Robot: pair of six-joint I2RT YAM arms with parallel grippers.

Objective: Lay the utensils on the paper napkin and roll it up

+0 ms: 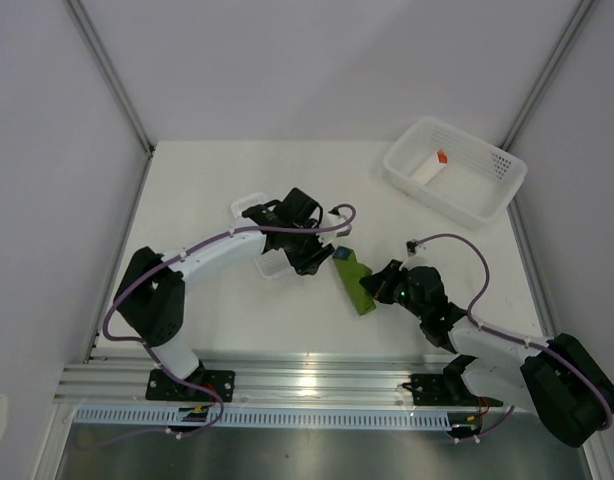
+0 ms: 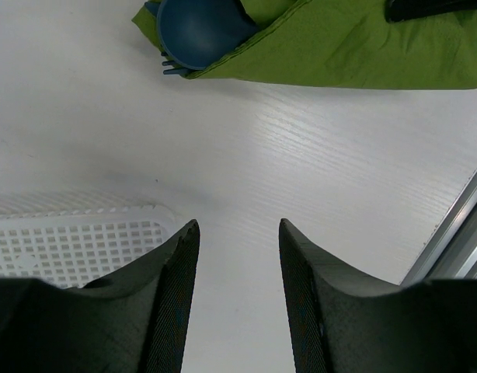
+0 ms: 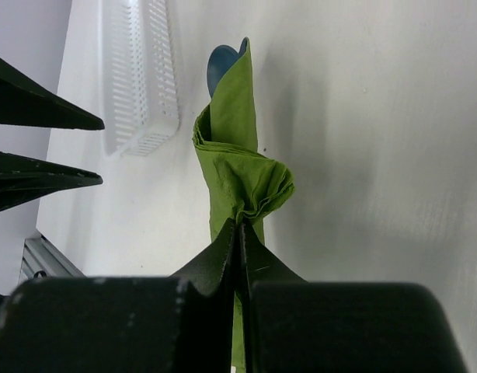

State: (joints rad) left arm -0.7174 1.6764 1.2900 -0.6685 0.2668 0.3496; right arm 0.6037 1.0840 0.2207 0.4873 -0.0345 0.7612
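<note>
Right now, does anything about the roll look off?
Yes. The napkin is bunched into a crumpled knot just ahead of the right gripper, which pinches its side partway along. The spoon and fork poke out of the far end, uncovered.

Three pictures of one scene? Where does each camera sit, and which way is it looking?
Top: above and behind, looking down at the table; left arm and right arm show.
Left wrist: on the left arm, looking down past the open left fingers at napkin and spoon.
Right wrist: on the right arm, looking along the napkin, right fingers shut on its side, partway along.
Both wrist views share napkin, spoon and tray.
</note>
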